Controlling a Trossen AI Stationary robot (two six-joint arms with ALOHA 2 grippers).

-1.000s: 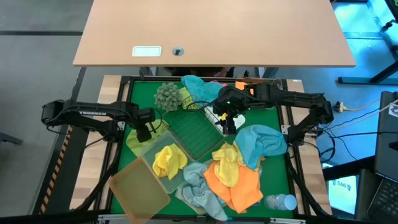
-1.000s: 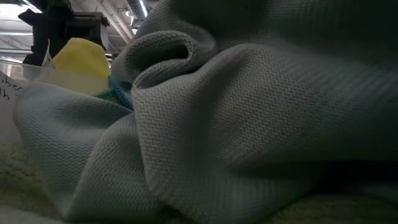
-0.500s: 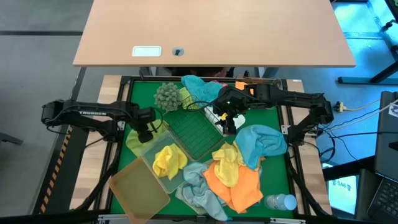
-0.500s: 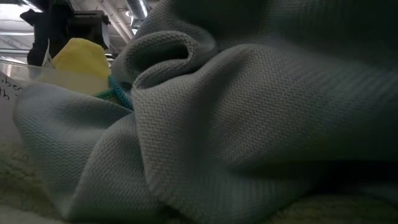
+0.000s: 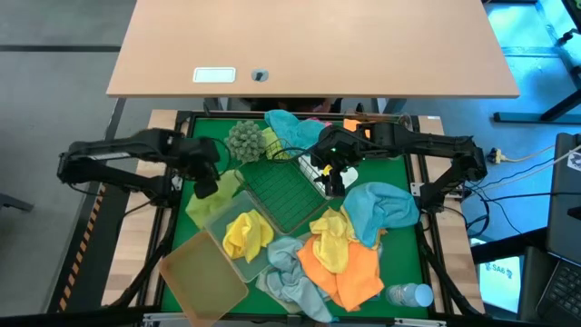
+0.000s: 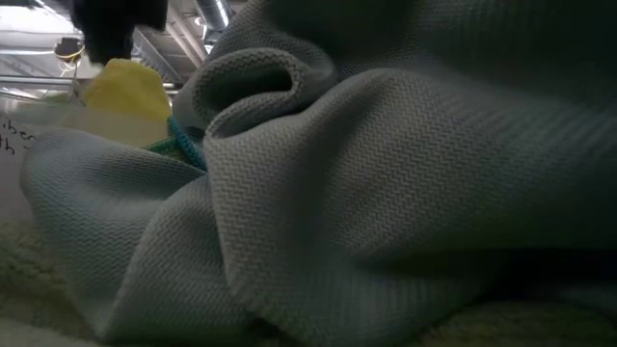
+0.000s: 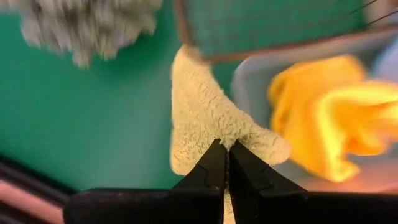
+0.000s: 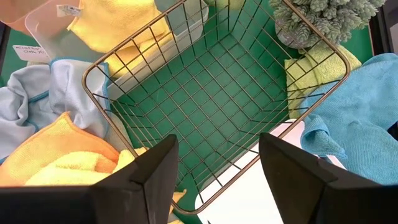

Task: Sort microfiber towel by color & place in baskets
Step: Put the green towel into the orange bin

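Note:
My left gripper point(image 5: 207, 188) is shut on a pale lime microfiber towel point(image 7: 205, 106) at the left of the green mat, beside the frosted clear basket point(image 5: 221, 218). That basket holds a yellow towel point(image 5: 245, 232). My right gripper point(image 5: 332, 182) hangs open over the wire mesh basket point(image 8: 205, 93), touching nothing. An amber basket point(image 5: 201, 277) stands at the near left. Light blue point(image 5: 381, 209), orange point(image 5: 349, 268), yellow point(image 5: 331, 232) and pale blue-grey point(image 5: 289, 280) towels lie heaped on the mat at the near right. My left gripper pinches a raised peak of the lime towel point(image 7: 219, 135) between its two fingertips, coming from above. The rest of the cloth spreads away below the fingers, over the mat next to the frosted basket's corner point(image 7: 242, 68). One layer or several, I cannot tell.
A grey-green bobbly ball point(image 5: 243, 141), a lime towel point(image 5: 272, 141) and a blue towel point(image 5: 292, 127) lie at the far edge. A clear bottle point(image 5: 410, 295) lies at the near right corner. A white basket point(image 5: 349, 174) sits under the right gripper. In the low view, blue-grey cloth point(image 6: 386, 193) fills the picture.
My left gripper has risen and drawn a little toward the table's far left, and the lime towel's pinched part has come up with it beside the frosted basket.

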